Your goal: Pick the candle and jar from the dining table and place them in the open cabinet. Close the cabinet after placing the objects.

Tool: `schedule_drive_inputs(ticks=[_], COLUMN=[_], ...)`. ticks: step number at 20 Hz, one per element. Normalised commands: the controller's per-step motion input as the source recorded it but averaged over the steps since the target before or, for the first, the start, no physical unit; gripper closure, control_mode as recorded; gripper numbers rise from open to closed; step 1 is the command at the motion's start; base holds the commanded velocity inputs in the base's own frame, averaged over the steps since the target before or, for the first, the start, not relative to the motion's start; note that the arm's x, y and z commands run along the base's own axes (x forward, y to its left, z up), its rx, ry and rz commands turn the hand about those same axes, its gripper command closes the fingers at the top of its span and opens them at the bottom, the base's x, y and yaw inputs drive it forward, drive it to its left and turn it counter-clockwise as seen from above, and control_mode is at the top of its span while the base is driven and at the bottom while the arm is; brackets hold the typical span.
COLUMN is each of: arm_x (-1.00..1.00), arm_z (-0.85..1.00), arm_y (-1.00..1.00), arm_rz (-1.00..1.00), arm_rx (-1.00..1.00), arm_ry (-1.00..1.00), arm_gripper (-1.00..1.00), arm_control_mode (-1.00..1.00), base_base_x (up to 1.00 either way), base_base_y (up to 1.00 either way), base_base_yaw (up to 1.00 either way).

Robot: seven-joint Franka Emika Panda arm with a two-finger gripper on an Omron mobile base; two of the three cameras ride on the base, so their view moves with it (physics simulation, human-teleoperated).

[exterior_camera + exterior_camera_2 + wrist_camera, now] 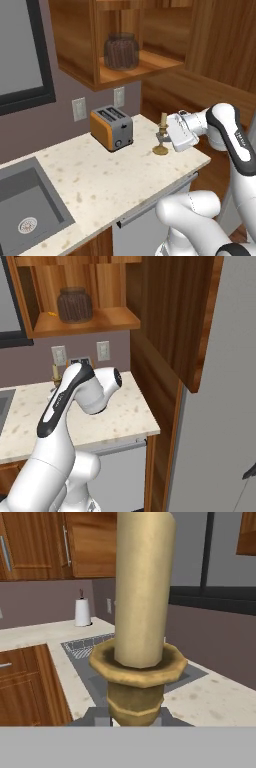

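Note:
My gripper [163,136] is shut on the stem of the candle [163,120], a cream stub on a brass holder. It stays upright just right of the toaster, and I cannot tell whether its base touches the counter. The hand view shows the candle [145,587] up close, with my gripper [135,719] at the bottom of the holder. From the right base view the candle [55,372] peeks out behind my arm. The jar [121,50] [75,305] stands on the shelf of the open cabinet [150,65] [107,320], above and left of my hand. The dining table is out of view.
An orange toaster [111,128] stands on the speckled counter [100,185], with a sink [25,205] at the left. The open cabinet door [170,316] hangs over the counter's right end, beside a tall grey panel [225,406]. A paper towel roll [82,612] stands across the room.

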Motion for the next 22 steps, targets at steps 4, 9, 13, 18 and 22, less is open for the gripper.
schedule_drive_inputs(ticks=[4, 9, 13, 18, 22], arm_x=[0.0, 0.0, 0.0, -0.01, 0.0], arm_z=[0.0, 0.0, 0.0, 0.01, 0.26], arm_y=[0.0, 0.0, 0.0, 0.02, 0.07], arm_rz=[0.0, 0.0, 0.0, 0.0, -0.09], arm_rx=[0.0, 0.0, 0.0, 0.0, -0.01], arm_ry=[0.0, 0.0, 0.0, -0.04, -0.03], arm_gripper=[1.0, 1.0, 1.0, 1.0, 1.0], arm_control_mode=[1.0, 1.0, 1.0, -1.0, -1.0], base_base_x=[0.27, 0.0, -0.01, 0.0, 0.0], base_base_y=[0.1, 0.0, 0.0, 0.0, 0.0], base_base_yaw=[0.0, 0.0, 0.0, 0.0, 0.0])
